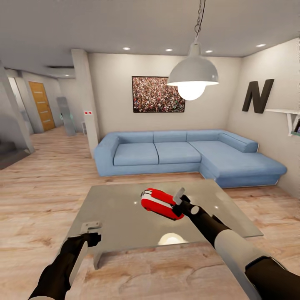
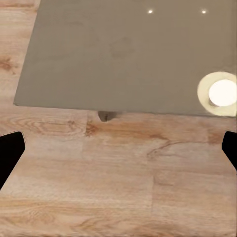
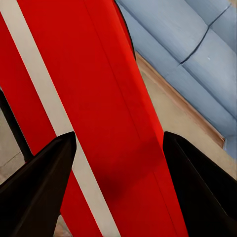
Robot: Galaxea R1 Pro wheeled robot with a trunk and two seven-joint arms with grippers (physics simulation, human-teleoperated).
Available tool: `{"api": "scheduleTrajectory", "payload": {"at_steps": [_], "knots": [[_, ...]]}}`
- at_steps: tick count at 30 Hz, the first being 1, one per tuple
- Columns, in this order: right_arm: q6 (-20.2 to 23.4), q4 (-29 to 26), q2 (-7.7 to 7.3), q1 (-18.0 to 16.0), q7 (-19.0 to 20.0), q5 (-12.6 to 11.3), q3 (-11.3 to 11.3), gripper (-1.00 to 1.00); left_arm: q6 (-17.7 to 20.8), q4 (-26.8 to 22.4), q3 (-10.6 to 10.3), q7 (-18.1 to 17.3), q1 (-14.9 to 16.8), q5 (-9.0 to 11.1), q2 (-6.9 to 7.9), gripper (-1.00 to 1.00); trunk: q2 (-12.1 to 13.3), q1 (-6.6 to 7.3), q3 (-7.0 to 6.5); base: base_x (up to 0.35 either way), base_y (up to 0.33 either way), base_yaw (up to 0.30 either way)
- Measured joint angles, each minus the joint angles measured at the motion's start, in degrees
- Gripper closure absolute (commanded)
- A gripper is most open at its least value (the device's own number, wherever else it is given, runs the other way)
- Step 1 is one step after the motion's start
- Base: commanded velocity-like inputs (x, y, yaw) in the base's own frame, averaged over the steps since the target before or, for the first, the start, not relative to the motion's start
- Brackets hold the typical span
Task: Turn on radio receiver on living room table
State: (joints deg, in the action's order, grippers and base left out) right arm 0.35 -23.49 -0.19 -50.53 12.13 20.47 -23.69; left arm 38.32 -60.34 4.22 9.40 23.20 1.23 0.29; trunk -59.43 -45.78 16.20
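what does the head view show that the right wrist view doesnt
The head view alone gives the whole room: the white pendant lamp, the crowd picture, the black letter N, the left gripper over the near table edge.

The right wrist view alone gives the right gripper's dark fingers closed on the red face.

Both share the small red radio receiver, the blue L-shaped sofa and the glossy grey table.

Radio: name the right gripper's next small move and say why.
Probably keep the right gripper closed on the radio and carry it: its fingers already grip the red body, and the radio is held tilted above the table.
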Motion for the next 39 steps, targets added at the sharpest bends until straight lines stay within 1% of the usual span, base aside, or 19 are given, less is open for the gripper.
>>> {"api": "scheduleTrajectory", "payload": {"at_steps": [6, 10, 15, 25, 32, 36, 39], "knots": [[-0.2, 0.0, -0.33, 0.0, 0.0, -0.1, 0.0, 1.0, 0.0, 0.0, 0.0, 0.0, 0.0, 0.0, 0.01, -1.0, 2.4, 1.32, -1.08, -0.334, 0.0, 0.0], [-2.5, 0.0, -0.4, 0.0, 0.0, -0.2, 0.0, 1.0, 0.0, 0.0, 0.0, 0.0, 0.0, 0.0, 0.02, -1.0, 4.0, 2.2, -1.79, -0.335, 0.0, 0.0], [-3.1, 0.0, -0.43, 0.0, 0.0, -0.2, -0.1, 1.0, 0.0, 0.0, 0.0, 0.0, 0.0, 0.0, -0.01, -1.0, 6.0, 3.3, -2.69, -0.296, 0.0, 0.0], [-3.2, 0.0, -0.38, 0.0, 0.0, -0.2, -0.1, 1.0, 0.0, 0.0, 0.0, 0.0, 0.0, 0.0, -0.03, -1.0, 10.0, 5.5, -4.49, -0.03, 0.0, 0.0], [-3.2, 0.1, -0.23, 0.0, 0.1, -0.2, -0.3, 1.0, 0.0, 0.0, 0.1, 0.0, 0.0, 0.0, 0.05, -1.0, 12.8, 7.03, -5.74, -0.136, 0.0, 0.0], [-3.1, 0.1, -0.03, 0.1, 0.0, -0.3, -0.4, 1.0, 0.0, 0.0, 0.1, -0.3, 0.0, 0.2, 0.07, -1.0, 12.9, 7.04, -5.75, -0.011, 0.0, 0.0], [-3.1, 1.8, 0.1, 0.1, 0.0, 0.1, -0.5, 1.0, 0.0, -0.1, 0.1, -0.4, 0.0, 0.2, 0.09, -1.0, 12.9, 7.04, -5.74, -0.001, 0.0, 0.0]]}}
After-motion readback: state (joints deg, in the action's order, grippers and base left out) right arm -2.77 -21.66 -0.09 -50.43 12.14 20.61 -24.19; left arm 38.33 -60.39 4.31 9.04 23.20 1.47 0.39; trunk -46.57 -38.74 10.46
